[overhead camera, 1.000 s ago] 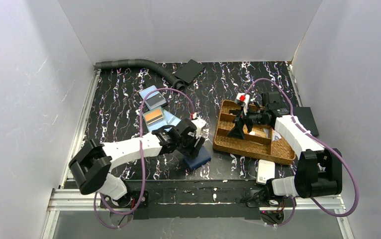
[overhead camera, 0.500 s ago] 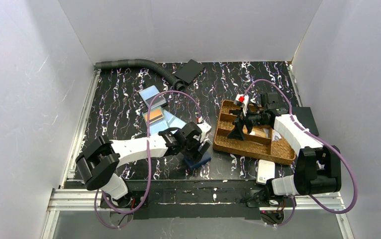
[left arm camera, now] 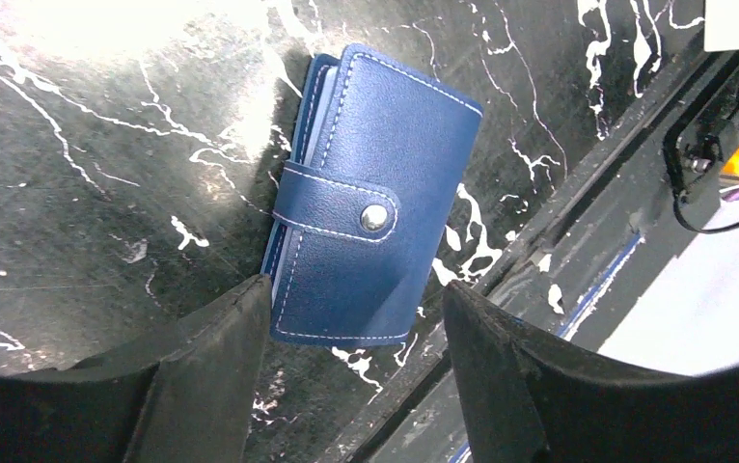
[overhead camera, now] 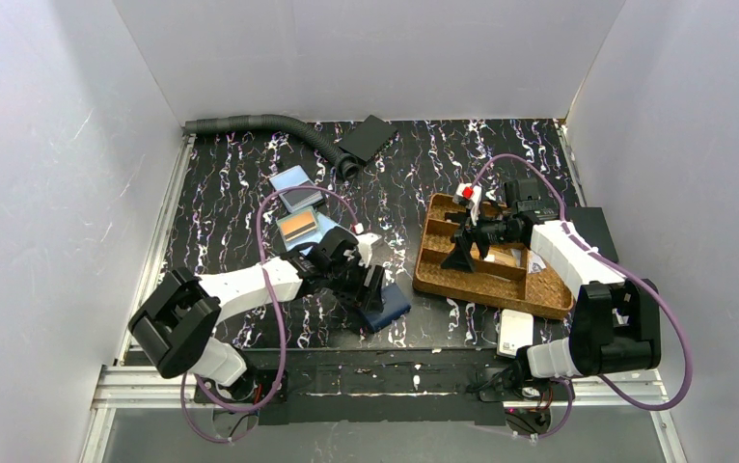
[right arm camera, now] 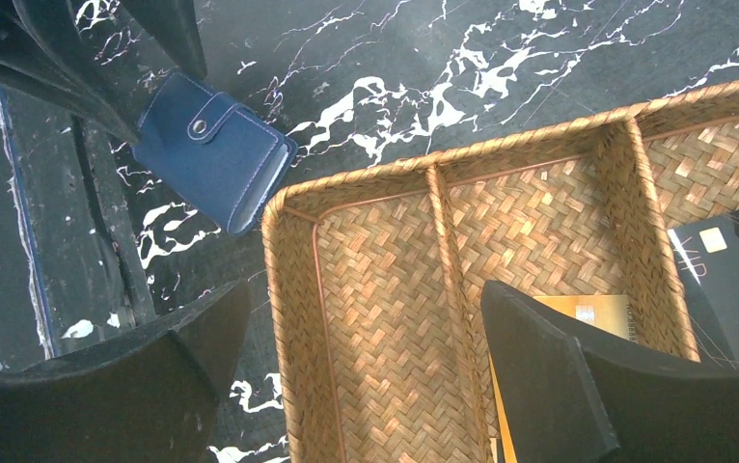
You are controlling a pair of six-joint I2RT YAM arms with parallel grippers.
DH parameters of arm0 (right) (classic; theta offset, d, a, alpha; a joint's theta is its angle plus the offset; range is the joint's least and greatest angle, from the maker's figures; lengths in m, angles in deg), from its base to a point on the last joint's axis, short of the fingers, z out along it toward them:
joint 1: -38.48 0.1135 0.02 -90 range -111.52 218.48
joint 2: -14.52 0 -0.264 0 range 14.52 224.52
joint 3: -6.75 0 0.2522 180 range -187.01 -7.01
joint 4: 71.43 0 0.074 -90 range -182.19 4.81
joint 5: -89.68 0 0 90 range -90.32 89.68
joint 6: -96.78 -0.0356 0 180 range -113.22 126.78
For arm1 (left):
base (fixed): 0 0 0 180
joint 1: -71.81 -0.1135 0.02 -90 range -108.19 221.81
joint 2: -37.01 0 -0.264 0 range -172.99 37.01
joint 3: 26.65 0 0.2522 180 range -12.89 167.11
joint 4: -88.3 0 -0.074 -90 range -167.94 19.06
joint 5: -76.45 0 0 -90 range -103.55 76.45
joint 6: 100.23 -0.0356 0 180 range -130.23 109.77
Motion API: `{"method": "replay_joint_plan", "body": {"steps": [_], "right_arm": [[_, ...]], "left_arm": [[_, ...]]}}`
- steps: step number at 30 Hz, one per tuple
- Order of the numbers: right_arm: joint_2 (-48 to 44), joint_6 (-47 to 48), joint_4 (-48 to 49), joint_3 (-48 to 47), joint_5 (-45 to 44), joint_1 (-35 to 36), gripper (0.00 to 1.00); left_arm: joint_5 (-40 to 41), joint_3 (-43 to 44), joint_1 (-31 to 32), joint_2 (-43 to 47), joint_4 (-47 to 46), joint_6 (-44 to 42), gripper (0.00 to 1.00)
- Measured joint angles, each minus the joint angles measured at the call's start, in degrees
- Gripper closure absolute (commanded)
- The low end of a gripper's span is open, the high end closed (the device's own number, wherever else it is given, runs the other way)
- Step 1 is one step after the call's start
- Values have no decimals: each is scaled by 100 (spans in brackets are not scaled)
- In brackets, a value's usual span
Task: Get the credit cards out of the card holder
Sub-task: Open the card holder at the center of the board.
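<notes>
The card holder (overhead camera: 388, 308) is a navy wallet lying flat near the table's front edge, its snap strap fastened. It also shows in the left wrist view (left arm camera: 370, 241) and the right wrist view (right arm camera: 213, 152). My left gripper (overhead camera: 364, 283) is open just above it, its jaws (left arm camera: 354, 291) straddling the holder's near end and holding nothing. Credit cards lie further back on the table: a blue-grey one (overhead camera: 296, 188) and an orange one (overhead camera: 298, 225) on a light blue one (overhead camera: 330, 231). My right gripper (overhead camera: 462, 253) hangs open and empty over the woven tray (right arm camera: 293, 289).
The brown woven tray (overhead camera: 443, 282) holds a gold card (right arm camera: 602, 311) and a black card (right arm camera: 732, 289). A white box (overhead camera: 515, 333) lies at the front right. A flat black rectangle (overhead camera: 366, 137) and a grey hose (overhead camera: 255, 123) lie at the back.
My left gripper has turned a little above the holder, barely shifting, and is starting to close. The holder and the right arm have not moved.
</notes>
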Motion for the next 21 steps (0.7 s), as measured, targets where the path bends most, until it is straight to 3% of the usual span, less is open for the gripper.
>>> {"method": "replay_joint_plan", "body": {"steps": [7, 8, 10, 11, 16, 21], "right_arm": [[3, 4, -24, -7, 2, 0, 2], [3, 4, -27, -9, 2, 0, 2], [3, 7, -39, -11, 0, 0, 2], [3, 7, -40, -11, 0, 0, 2], [3, 11, -43, -13, 2, 0, 2], [3, 26, -98, -29, 19, 0, 2]], "left_arm": [[-44, -28, -45, -276, 3, 260, 56], [-23, -37, -53, -317, 1, 302, 62], [-6, -77, -81, -354, -21, 422, 92], [-2, -82, -96, -354, -34, 482, 96], [-58, -121, -133, -264, -240, 831, 100], [103, -925, -151, 345, -874, 1725, 100]]}}
